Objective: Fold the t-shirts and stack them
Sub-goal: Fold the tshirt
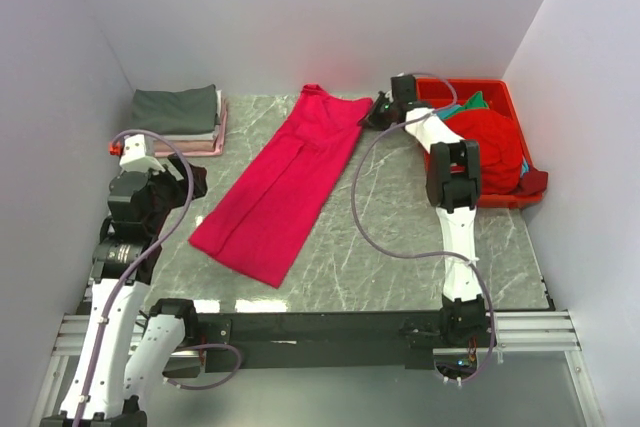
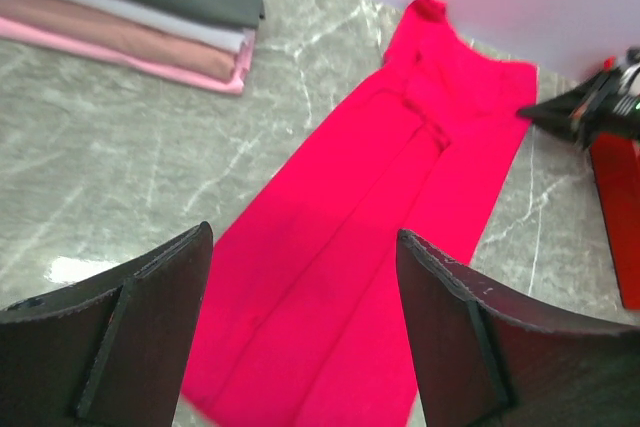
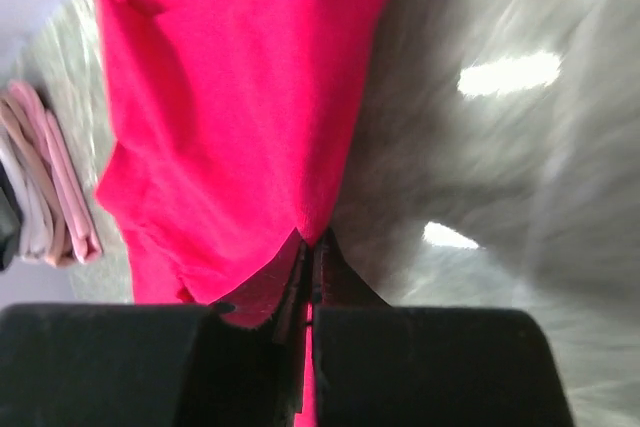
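Grey marble-patterned table [image 1: 400, 237] fills the space between plain white walls [image 1: 300, 7], and from where I stand the crimson-pink t-shirt [image 1: 285, 182] is the main thing on it. It lies flat as a long narrow strip, both sides folded in, running on a slant from the far middle of the table toward the near left.

The right gripper [image 3: 312, 247] is down at the shirt's far right corner, its jaws pressed together with the edge of the cloth pinched between them. The left gripper [image 2: 305, 247] hangs above the near left part of the table with its jaws spread wide and nothing in them, looking along the shirt's near end.

At the far left corner sits a folded stack [image 1: 180, 119], dark grey on top, a pale layer under it and pale pink beneath. At the far right stands a red bin [image 1: 512, 97] holding a loose heap of shirts [image 1: 490, 137], mostly red with a bit of teal-green showing.
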